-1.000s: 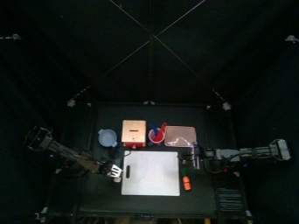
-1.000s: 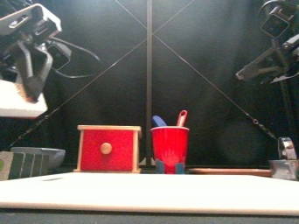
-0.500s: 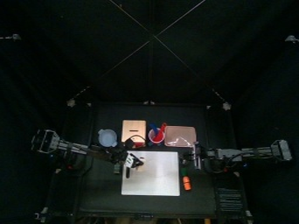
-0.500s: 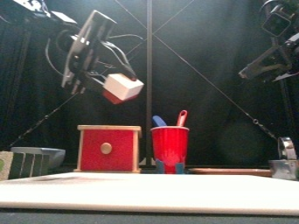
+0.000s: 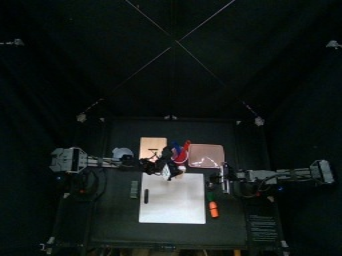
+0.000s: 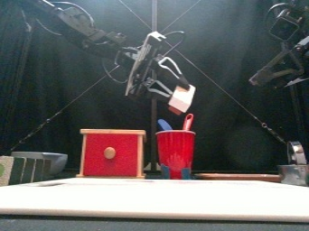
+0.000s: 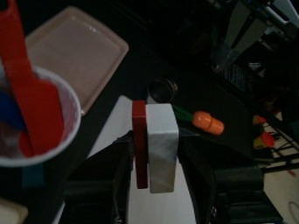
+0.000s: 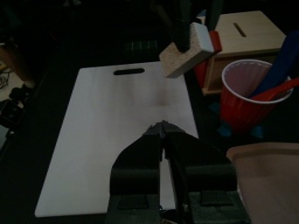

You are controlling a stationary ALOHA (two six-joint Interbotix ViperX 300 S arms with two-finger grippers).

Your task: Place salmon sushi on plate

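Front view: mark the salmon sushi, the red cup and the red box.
salmon sushi (image 6: 182,97), front view, on its white rice side, held in the air.
red cup (image 6: 175,150), front view, middle of its wall.
red box (image 6: 111,153), front view, on its front face.

A big flat cutting board (image 5: 174,197) lies at the front of the small table (image 5: 100,225). Behind it stand a box with a round knob (image 6: 112,152) on the left, a cup holding utensils (image 6: 175,154) in the middle, and a pinkish-tan tray (image 5: 207,154) on the right. A carrot-shaped toy (image 5: 211,208) lies just right of the board. A sushi piece (image 6: 182,98) hangs above the cup.
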